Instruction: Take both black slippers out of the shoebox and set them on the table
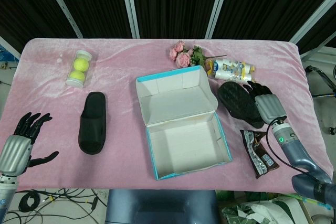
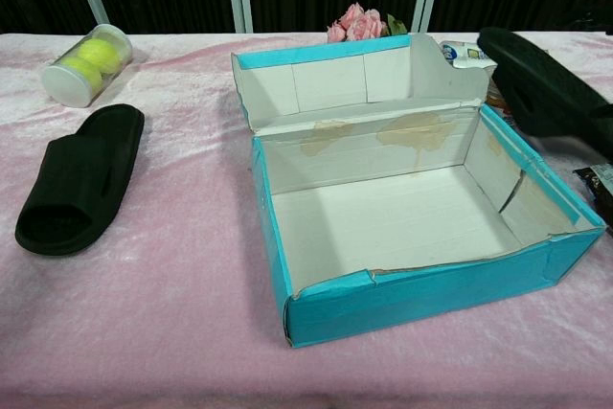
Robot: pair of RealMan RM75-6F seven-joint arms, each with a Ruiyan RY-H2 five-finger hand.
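The blue shoebox [image 1: 150,145] [image 2: 421,299] stands open mid-table with nothing inside. One black slipper [image 1: 93,121] [image 2: 77,179] lies flat on the pink cloth to its left. The second black slipper [image 1: 237,102] [image 2: 541,88] is just right of the box, low and tilted, and my right hand [image 1: 266,104] grips its right edge. Whether it rests on the table I cannot tell. My left hand [image 1: 23,140] hovers at the front left edge, fingers spread, holding nothing.
A clear tube of tennis balls [image 1: 79,68] [image 2: 86,64] lies back left. Pink roses [image 1: 182,55] [image 2: 359,21] and a snack packet [image 1: 231,70] sit behind the box. A brown wrapper [image 1: 260,153] lies front right, close to my right forearm.
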